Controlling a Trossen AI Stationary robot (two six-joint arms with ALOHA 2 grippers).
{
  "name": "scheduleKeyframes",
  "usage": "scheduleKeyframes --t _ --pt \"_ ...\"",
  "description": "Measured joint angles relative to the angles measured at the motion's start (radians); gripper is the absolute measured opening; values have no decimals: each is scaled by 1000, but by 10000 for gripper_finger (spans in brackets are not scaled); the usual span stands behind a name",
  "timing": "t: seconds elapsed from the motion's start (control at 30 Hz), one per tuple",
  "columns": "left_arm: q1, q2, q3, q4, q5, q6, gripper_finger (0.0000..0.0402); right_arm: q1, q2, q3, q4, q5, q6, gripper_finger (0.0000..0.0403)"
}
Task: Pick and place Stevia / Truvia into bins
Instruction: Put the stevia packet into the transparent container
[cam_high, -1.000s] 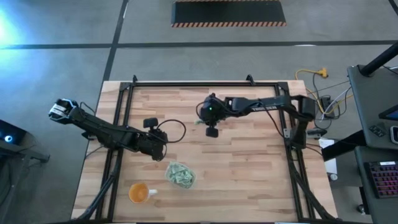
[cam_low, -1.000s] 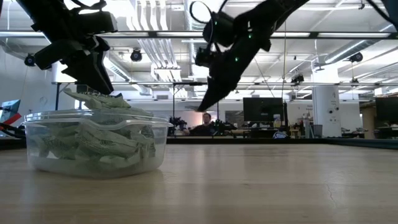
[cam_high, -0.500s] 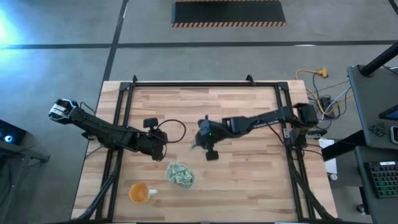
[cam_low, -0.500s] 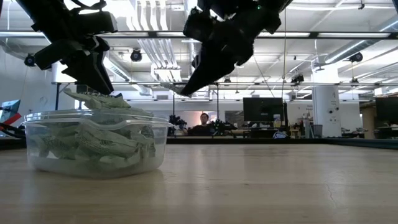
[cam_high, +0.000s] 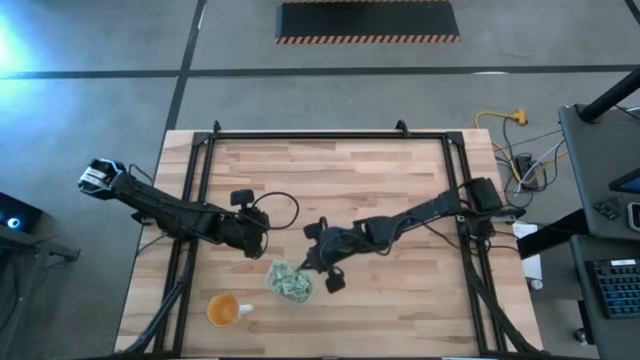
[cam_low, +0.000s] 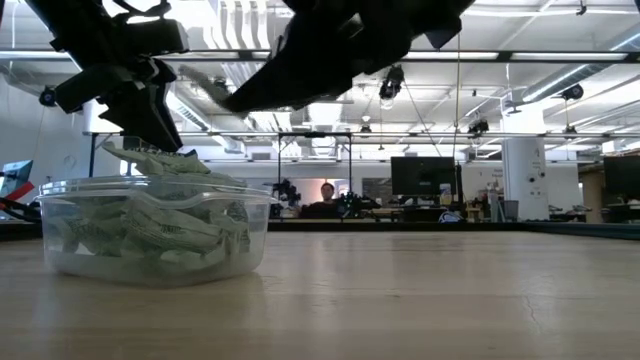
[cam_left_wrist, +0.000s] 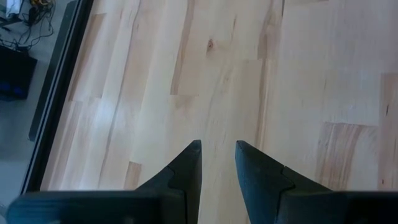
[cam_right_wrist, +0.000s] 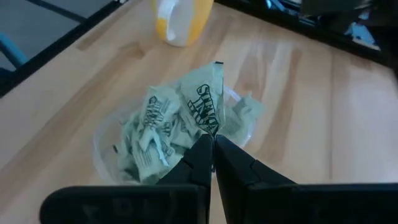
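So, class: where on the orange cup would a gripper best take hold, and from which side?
Probably its rim, away from the handle, coming from straight above: the orange cup stands upright with its mouth open, so one finger should fit inside.

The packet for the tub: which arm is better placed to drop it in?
The right. The right gripper is shut on a green packet just over the clear tub. The left gripper is open over bare wood beside it.
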Motion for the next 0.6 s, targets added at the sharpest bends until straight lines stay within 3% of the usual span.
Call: scheduleKeyframes --t 0.6 --pt "1 0 -2 0 0 0 81 7 160 16 293 -5 30 9"
